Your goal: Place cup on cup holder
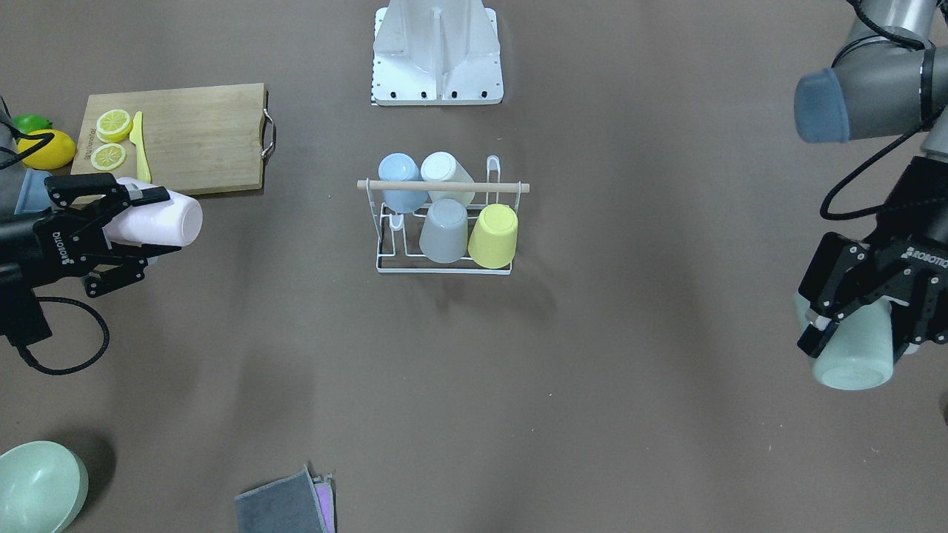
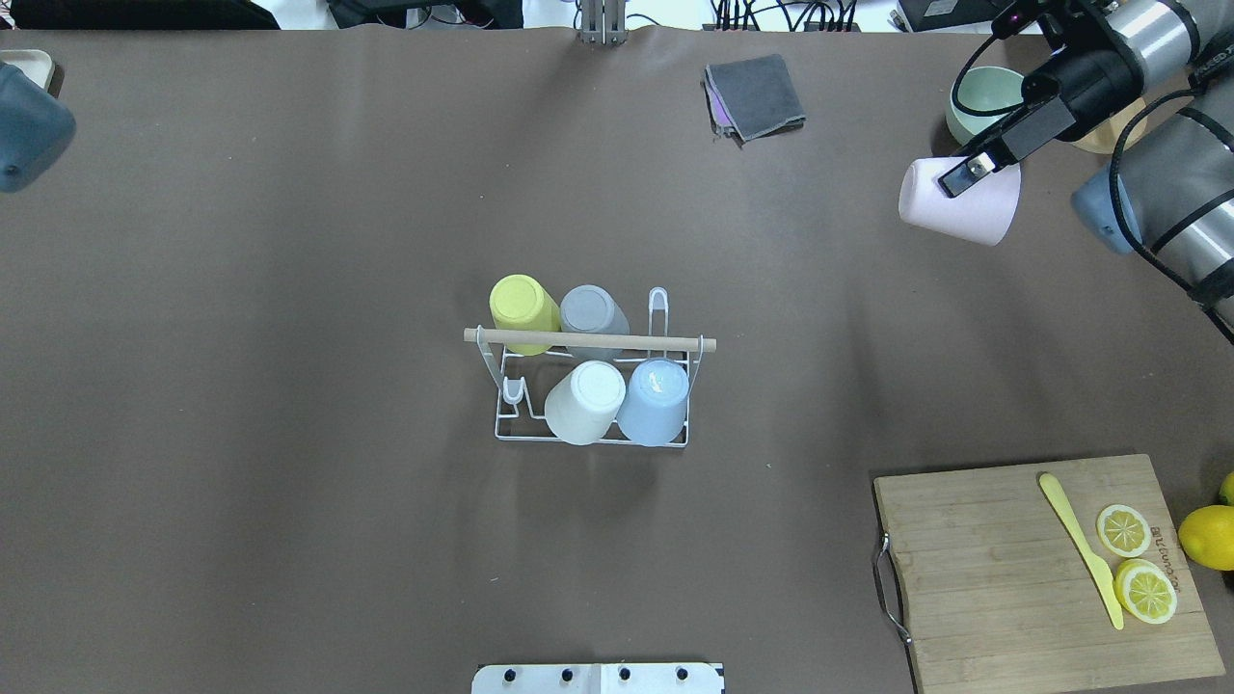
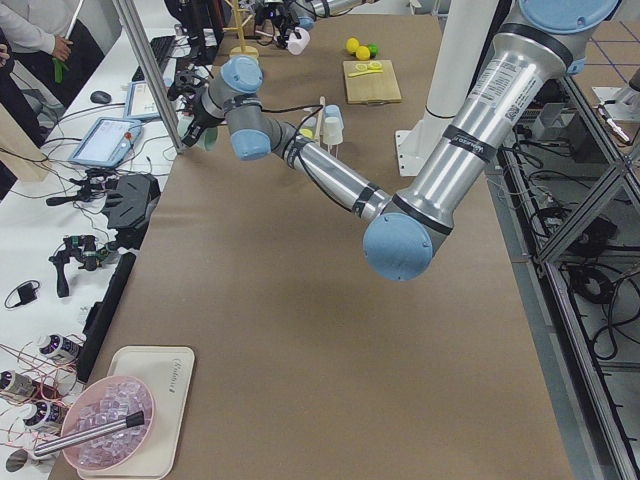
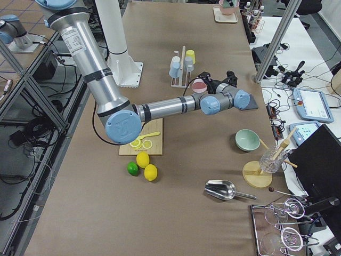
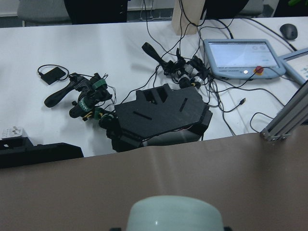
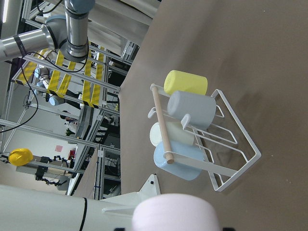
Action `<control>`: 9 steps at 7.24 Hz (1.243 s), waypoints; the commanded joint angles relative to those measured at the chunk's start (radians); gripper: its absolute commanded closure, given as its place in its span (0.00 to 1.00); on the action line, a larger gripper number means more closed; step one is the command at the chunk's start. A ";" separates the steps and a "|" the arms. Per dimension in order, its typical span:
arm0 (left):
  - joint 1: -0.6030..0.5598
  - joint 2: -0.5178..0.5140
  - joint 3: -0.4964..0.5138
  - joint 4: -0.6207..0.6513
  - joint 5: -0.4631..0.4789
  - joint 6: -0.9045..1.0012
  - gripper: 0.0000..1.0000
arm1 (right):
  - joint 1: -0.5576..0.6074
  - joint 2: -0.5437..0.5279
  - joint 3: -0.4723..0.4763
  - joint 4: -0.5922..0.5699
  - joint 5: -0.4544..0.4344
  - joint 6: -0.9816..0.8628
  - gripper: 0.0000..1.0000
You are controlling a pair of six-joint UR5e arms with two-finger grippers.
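The white wire cup holder (image 1: 444,186) with a wooden rod handle stands mid-table and holds a blue, a white, a grey and a yellow cup upside down. It also shows in the overhead view (image 2: 588,338) and the right wrist view (image 6: 161,125). My right gripper (image 1: 169,222) is shut on a pink cup (image 1: 167,220), held on its side above the table, far from the holder; the overhead view also shows this cup (image 2: 959,200). My left gripper (image 1: 859,344) is shut on a pale green cup (image 1: 852,366) at the table's other end.
A wooden cutting board (image 2: 1022,578) with lemon slices and a yellow knife (image 2: 1080,545) lies near my right side, with a lemon (image 2: 1207,537) beside it. A green bowl (image 2: 983,96) and a folded grey cloth (image 2: 757,93) lie at the far edge. The robot base plate (image 1: 437,52) stands behind the holder.
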 commanded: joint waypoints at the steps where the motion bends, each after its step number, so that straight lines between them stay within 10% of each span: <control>1: 0.096 0.003 -0.035 -0.094 0.161 -0.078 0.71 | -0.006 0.017 -0.031 0.003 0.025 -0.052 0.69; 9: 0.530 0.089 -0.190 -0.347 0.763 -0.118 0.71 | -0.065 0.085 -0.062 0.004 0.105 -0.132 0.69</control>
